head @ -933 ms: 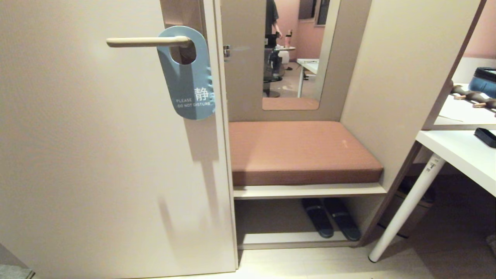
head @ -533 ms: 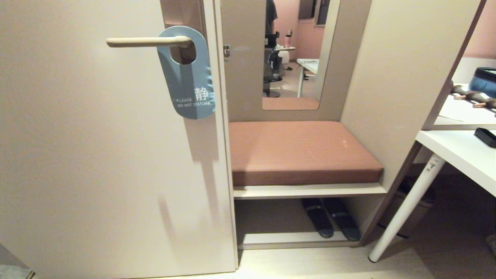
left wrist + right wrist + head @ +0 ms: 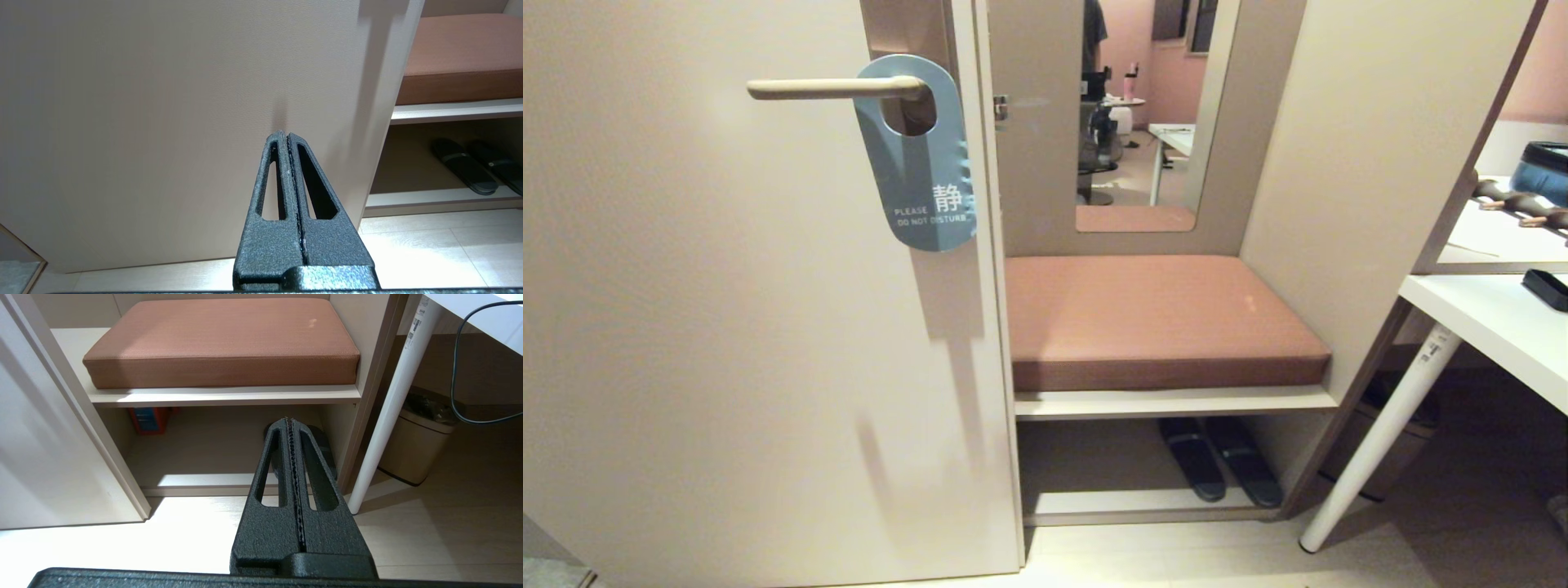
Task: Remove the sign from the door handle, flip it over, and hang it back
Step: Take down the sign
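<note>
Two black grippers sit pressed shut and empty: from the head, the blue oblong card sign (image 3: 920, 159) hangs by its hole on the slim cream lever door handle (image 3: 833, 86), unobstructed, while the left gripper (image 3: 287, 136) faces the bare cream door (image 3: 163, 102) low down and the right gripper (image 3: 289, 420) faces the brown cushioned bench (image 3: 220, 339).

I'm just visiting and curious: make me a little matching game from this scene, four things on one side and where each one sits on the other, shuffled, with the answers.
Things:
1. sign
2. cushion
3. slippers
4. bin

Places:
A. on the low shelf under the bench
B. hanging on the door handle
C. under the white table
D. on top of the bench

Pairs: 1-B, 2-D, 3-A, 4-C
</note>
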Motion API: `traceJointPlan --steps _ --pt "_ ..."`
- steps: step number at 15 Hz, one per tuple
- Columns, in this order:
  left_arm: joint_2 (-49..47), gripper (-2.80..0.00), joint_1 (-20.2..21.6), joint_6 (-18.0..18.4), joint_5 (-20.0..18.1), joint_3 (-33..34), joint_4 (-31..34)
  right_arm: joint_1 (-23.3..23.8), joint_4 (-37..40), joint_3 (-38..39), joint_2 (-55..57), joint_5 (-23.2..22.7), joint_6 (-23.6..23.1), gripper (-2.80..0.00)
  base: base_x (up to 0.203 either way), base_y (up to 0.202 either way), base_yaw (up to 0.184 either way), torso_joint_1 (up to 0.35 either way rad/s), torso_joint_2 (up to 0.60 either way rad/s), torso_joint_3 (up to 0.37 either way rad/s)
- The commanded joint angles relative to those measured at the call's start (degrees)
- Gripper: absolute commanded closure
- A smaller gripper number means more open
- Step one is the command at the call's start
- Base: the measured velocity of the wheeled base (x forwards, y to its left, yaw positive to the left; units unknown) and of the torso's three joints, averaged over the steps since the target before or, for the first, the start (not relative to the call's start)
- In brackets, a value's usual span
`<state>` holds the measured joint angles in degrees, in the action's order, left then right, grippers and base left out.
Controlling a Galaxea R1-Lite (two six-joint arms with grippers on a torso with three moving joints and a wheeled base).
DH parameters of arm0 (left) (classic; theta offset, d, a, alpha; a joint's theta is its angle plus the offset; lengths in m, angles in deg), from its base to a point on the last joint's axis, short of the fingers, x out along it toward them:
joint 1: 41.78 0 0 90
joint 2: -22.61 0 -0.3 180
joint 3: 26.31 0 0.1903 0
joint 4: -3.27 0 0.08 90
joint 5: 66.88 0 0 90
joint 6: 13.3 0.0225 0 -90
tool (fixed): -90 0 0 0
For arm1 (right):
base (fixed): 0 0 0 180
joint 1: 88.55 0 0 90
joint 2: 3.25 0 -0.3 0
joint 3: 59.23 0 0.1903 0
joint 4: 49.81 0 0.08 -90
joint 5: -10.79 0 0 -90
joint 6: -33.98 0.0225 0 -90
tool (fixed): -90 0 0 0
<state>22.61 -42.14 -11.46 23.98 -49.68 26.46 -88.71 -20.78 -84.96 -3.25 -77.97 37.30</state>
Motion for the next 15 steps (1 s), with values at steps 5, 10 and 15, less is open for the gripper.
traceJointPlan --steps 5,10,15 --pt "-0.1 0.00 0.0 -0.2 0.1 0.0 0.0 0.0 0.0 0.0 0.1 0.0 0.0 0.00 0.000 0.000 0.000 0.000 0.00 0.000" --pt "-0.1 0.00 0.0 -0.1 0.2 0.0 -0.1 0.0 0.0 0.0 0.1 0.0 0.0 0.00 0.001 0.017 -0.001 0.000 0.00 0.000" --pt "-0.1 0.00 0.0 -0.1 0.2 0.0 -0.1 0.0 0.0 0.0 0.1 0.0 0.0 0.00 0.001 0.185 -0.002 0.001 0.01 -0.001"
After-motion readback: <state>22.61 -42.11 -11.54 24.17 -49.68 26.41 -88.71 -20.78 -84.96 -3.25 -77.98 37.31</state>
